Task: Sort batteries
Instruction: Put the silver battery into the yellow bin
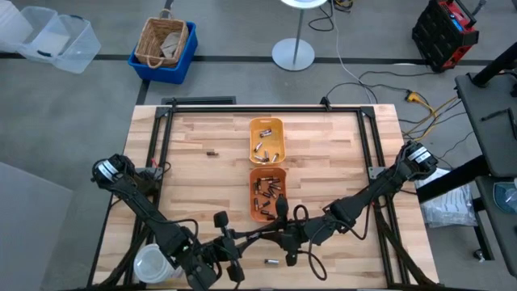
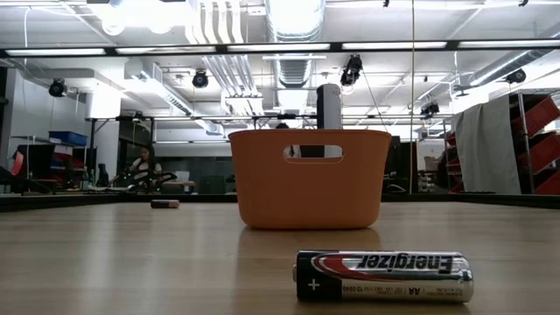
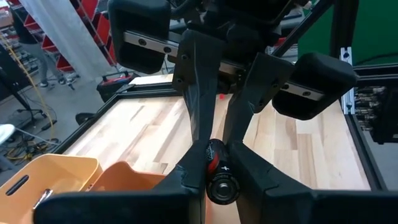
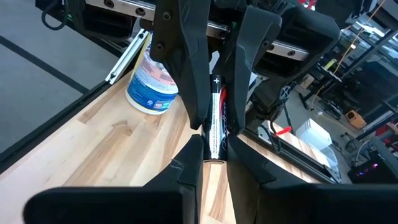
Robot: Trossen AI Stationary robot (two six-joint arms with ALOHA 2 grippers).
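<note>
Both grippers are working near the front edge of the table [image 1: 202, 174], at about six o'clock in the high view. The left gripper [image 3: 214, 180] has its fingers closed tight on a battery [image 3: 221, 180], seen end-on from its wrist, dark with a red band and a white plus mark; the right gripper [image 4: 214, 146] is likewise clamped on the same battery [image 4: 216, 118], held lengthwise between the fingers, black and silver with a plus sign near its far end.

These cells are rigid, dense for their size and smooth-skinned, so I judge they will roll freely on the wood and can slip or pivot if pinched near a tip; a grip across the middle of the barrel looks safest.

A loose battery [image 2: 383, 276] lies on its side at roughly six o'clock; another [image 1: 212, 152] sits at about ten o'clock. The rest lie in the trays; the yellow-orange tray [image 1: 252, 139] at twelve o'clock holds a few silvery cells, and the orange tray [image 1: 253, 198] just nearer holds darker ones.
</note>
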